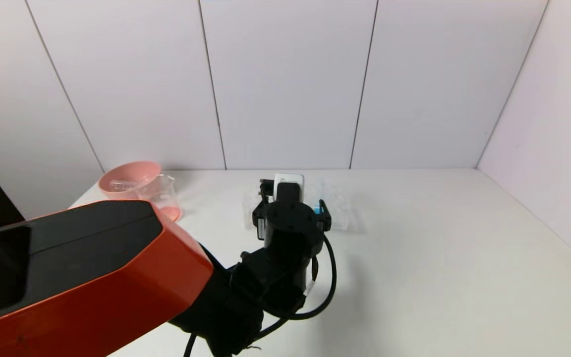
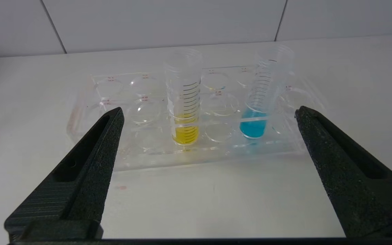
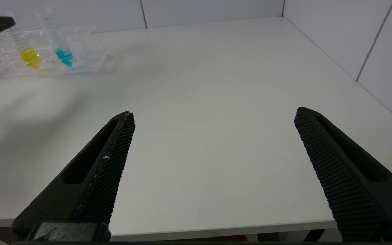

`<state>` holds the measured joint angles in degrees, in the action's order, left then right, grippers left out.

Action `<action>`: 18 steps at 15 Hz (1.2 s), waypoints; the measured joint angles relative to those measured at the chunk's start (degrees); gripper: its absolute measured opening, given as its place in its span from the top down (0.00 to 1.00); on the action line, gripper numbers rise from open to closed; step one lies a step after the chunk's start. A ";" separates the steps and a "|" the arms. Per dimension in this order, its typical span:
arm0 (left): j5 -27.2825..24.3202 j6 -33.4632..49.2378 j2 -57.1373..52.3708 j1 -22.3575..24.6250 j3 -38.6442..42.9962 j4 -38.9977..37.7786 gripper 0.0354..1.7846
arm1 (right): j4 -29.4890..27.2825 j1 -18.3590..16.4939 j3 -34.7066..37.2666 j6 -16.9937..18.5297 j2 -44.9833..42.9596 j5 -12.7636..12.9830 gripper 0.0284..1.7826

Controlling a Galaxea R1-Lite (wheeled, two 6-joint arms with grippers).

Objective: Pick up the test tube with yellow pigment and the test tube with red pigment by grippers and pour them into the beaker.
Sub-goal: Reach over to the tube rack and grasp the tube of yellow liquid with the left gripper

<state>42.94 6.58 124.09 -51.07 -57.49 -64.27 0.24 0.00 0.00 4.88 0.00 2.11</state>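
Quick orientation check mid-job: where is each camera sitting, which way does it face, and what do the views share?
Head view: on the robot's head, looking forward and down at the table; shows the left arm reaching to the rack, with the beaker and pink bowl at far left.
Left wrist view: low, facing the rack head-on; open left gripper frames the yellow tube and blue tube.
Right wrist view: near the table's edge, facing across it; open right gripper over bare table.
Shared: both wrist views show the rack and both tubes.

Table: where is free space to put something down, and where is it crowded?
Free: the table between the tube rack and the side wall, under the open right end effector. Crowded: around the rack, where the open left end effector hovers, and near the beaker and pink bowl.
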 joint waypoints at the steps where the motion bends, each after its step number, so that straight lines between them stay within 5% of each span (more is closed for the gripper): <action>1: 0.04 -0.05 1.68 1.01 -1.61 -0.06 0.01 | 0.00 0.00 0.00 0.00 0.00 0.00 0.04; 13: -1.65 -0.39 8.37 5.89 -10.31 -0.06 0.02 | 0.00 0.00 0.00 0.00 0.00 0.01 0.04; 18: -1.95 -0.88 8.72 6.19 -10.69 -0.04 0.24 | 0.00 0.00 0.00 0.00 0.00 0.00 0.04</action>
<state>40.98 5.71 132.80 -44.87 -68.18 -64.31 0.24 0.00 0.00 4.88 0.00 2.11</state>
